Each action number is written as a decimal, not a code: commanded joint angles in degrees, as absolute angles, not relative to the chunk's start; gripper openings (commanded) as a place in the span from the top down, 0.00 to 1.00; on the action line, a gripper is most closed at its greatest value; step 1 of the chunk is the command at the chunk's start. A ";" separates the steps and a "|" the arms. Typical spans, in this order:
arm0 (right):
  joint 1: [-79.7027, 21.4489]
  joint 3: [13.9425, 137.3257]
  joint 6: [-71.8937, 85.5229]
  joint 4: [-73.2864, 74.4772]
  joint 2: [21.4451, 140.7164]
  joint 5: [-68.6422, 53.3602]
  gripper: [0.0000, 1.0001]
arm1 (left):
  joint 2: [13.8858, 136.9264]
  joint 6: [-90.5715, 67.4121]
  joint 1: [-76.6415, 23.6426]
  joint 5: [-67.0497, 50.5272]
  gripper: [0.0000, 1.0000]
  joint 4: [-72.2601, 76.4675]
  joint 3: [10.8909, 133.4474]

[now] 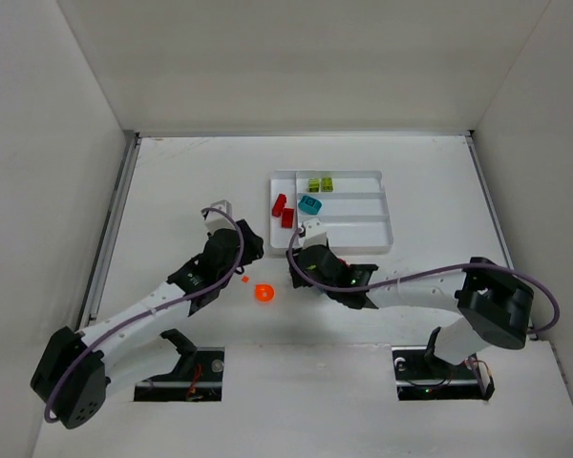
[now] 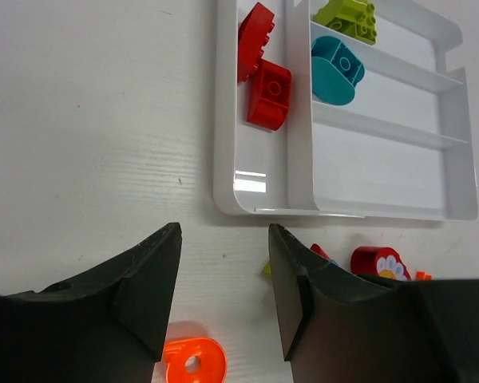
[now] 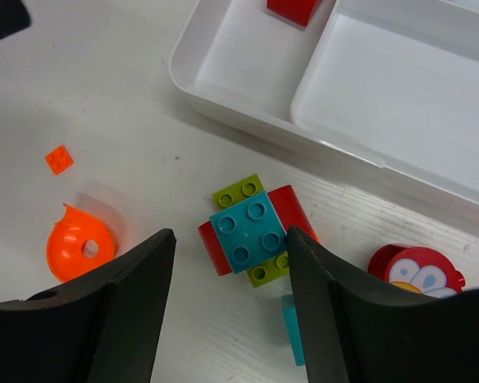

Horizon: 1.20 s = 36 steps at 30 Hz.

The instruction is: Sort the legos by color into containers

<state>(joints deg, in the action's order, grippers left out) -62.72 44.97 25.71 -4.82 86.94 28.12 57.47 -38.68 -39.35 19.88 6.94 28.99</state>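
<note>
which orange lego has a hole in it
The big rounded orange piece; the tiny orange square lying apart from it has no hole.

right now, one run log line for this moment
left end effector: open, empty | right end effector: open over brick stack | tray: partly filled | orange ring: on table

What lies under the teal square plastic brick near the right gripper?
A yellow-green plastic brick sticks out at two ends, a red curved piece at both sides. Their middles are covered.
</note>
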 commanded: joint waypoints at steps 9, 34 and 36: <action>-63.06 47.90 27.60 0.79 83.76 32.43 0.36 | 47.38 -41.83 -40.64 19.60 0.55 1.32 25.84; -59.46 52.91 29.36 5.63 92.11 27.07 0.55 | 43.68 -42.28 -39.77 16.08 0.54 1.23 23.55; -59.46 52.74 29.53 5.28 91.76 27.60 0.66 | 43.68 -42.54 -40.38 16.00 0.54 1.23 23.82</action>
<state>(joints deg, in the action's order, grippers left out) -59.66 50.72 28.71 5.48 91.66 27.75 44.45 -41.91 -40.05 16.49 0.86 23.38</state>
